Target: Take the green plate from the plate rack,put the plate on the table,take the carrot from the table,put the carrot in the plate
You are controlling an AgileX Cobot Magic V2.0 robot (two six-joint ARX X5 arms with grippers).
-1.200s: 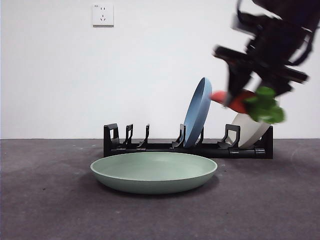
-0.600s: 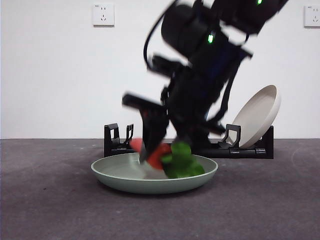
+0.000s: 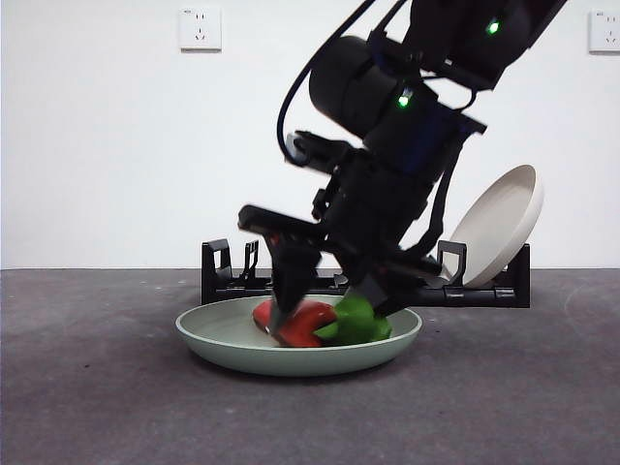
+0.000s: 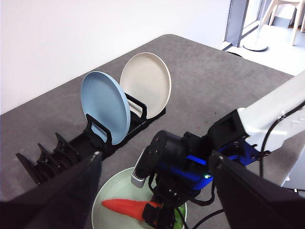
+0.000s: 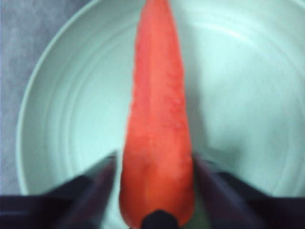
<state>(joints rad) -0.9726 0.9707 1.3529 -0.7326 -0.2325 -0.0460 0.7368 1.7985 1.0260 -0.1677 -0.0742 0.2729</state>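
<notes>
The green plate (image 3: 208, 334) lies flat on the table (image 3: 97, 387) in front of the plate rack (image 3: 228, 276). My right gripper (image 3: 325, 308) reaches down into the plate, opening to let go of the carrot (image 3: 302, 325), whose green leaves (image 3: 358, 320) rest low inside the rim. In the right wrist view the carrot (image 5: 159, 119) lies between the jaws over the plate (image 5: 248, 95). My left gripper (image 4: 155, 157) is open and empty, high above the scene. From there I see the plate (image 4: 107, 217), the carrot (image 4: 121, 207) and the rack (image 4: 52, 155).
A blue plate (image 4: 105, 107) and a beige plate (image 4: 147, 83) stand in the rack; in the front view only the beige plate (image 3: 499, 228) shows, since the right arm hides the blue one. The table's far edge lies beyond the rack.
My right gripper has carried the carrot from high at the right down and left into the green plate, and has sunk a little lower in the last half second.
</notes>
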